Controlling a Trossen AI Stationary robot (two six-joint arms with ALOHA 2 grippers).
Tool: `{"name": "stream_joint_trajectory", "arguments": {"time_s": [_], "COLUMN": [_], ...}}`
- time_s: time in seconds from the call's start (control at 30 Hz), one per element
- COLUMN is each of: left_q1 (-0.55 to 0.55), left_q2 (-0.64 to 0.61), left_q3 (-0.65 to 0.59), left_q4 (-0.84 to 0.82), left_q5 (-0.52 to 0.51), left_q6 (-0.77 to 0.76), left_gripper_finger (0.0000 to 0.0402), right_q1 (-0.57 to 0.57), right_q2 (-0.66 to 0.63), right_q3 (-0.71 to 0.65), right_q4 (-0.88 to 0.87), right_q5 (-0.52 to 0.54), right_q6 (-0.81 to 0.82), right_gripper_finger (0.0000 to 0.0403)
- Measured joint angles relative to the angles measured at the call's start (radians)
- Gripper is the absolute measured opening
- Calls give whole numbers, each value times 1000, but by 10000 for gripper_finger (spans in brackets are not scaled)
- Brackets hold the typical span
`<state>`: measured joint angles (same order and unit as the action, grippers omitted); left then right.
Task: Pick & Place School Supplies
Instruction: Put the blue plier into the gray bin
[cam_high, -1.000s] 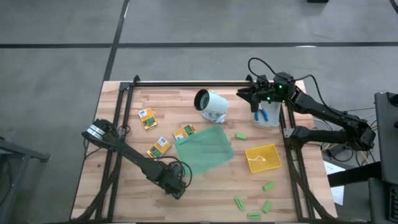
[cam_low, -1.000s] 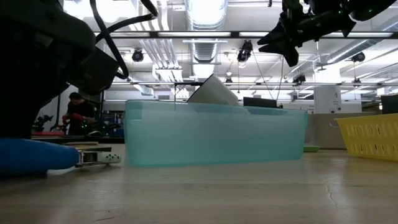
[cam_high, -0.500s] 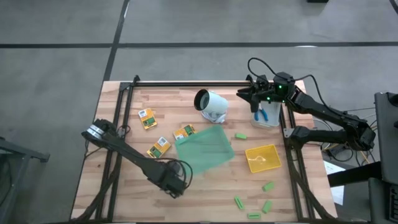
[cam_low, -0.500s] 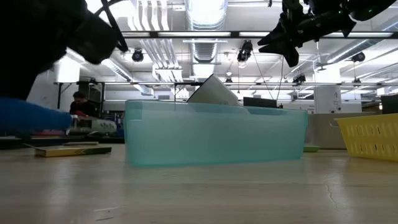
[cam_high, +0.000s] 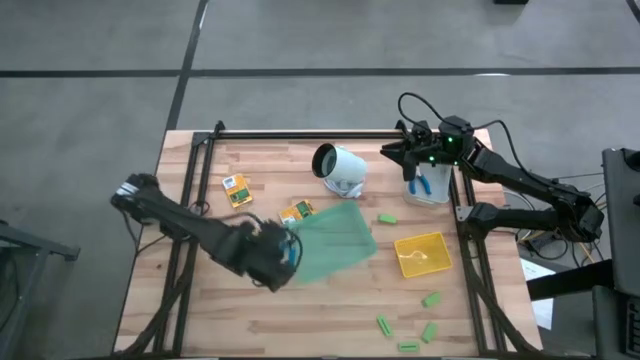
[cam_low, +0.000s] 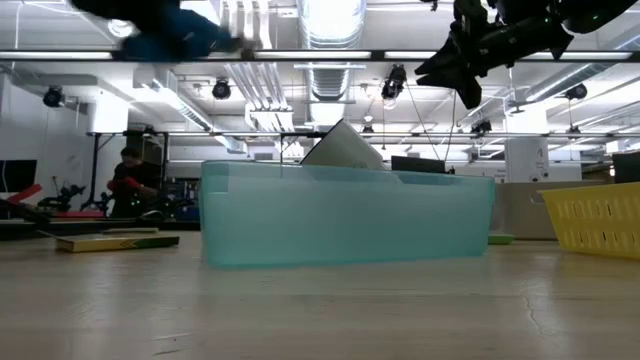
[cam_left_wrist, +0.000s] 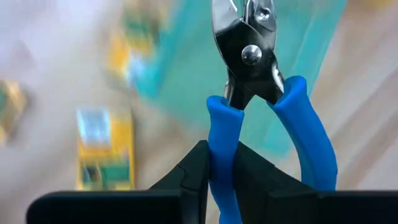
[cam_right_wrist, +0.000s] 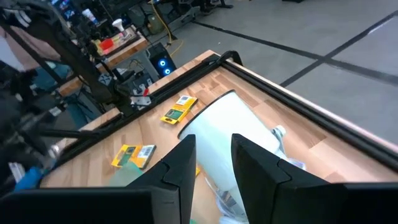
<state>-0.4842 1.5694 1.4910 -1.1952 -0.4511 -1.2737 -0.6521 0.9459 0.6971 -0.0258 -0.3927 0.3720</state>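
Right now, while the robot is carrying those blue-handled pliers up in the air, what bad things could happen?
The left hand pinches only one handle of the blue-handled metal pliers, so they might swing or slip out and fall. They hang over the edge of the deep see-through green bin near a yellow-and-green printed packet, so a drop could land beside the bin or knock the packet. The right hand waits over the table's far side.

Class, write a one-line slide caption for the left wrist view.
Left gripper fingers pinch one blue handle of the pliers-like tool above the green bin.
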Motion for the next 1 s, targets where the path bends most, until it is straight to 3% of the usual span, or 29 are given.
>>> {"name": "stream_joint_trajectory", "arguments": {"time_s": [0.2, 0.33, 0.57, 0.7, 0.83, 1.0], "left_q1": [18, 55, 187, 291, 388, 461], "left_q2": [-107, -163, -199, -199, -198, -198], "left_q3": [50, 49, 43, 42, 42, 42], "left_q4": [56, 147, 306, 410, 444, 444], "left_q5": [-362, -440, -412, -263, -125, -65], "left_q6": [225, 430, 859, 1091, 1180, 1236], "left_gripper_finger": [57, 57, 57, 57, 57, 57], "right_q1": [2, 29, 111, 150, 152, 153], "right_q2": [1, 5, 5, 5, 5, 5], "right_q3": [0, 0, 0, 0, 4, 5], "right_q4": [5, 8, 59, 122, 145, 142], "right_q5": [-6, -11, -33, -34, -27, -27], "right_q6": [48, 6, -49, 1, 122, 183], "right_gripper_finger": [100, 97, 79, 73, 83, 113]}}
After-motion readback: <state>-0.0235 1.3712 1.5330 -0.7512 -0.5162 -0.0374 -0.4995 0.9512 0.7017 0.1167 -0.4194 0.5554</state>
